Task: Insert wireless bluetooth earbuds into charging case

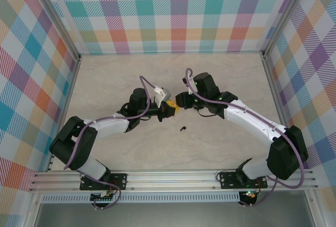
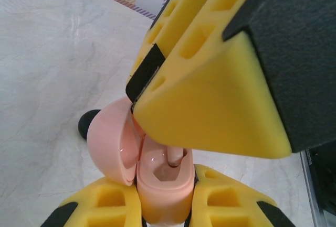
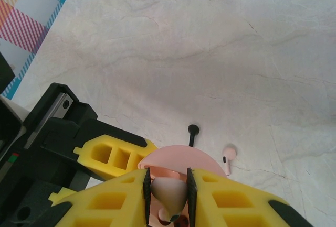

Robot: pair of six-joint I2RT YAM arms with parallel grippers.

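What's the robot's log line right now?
left gripper: shut on pink case, lid open | right gripper: part open around earbud over case | table: black earbud, loose pale earbud

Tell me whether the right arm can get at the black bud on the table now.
Likely not yet: right gripper is part open around a pink bud over the case. The black bud lies close by on open table, nothing covering it.
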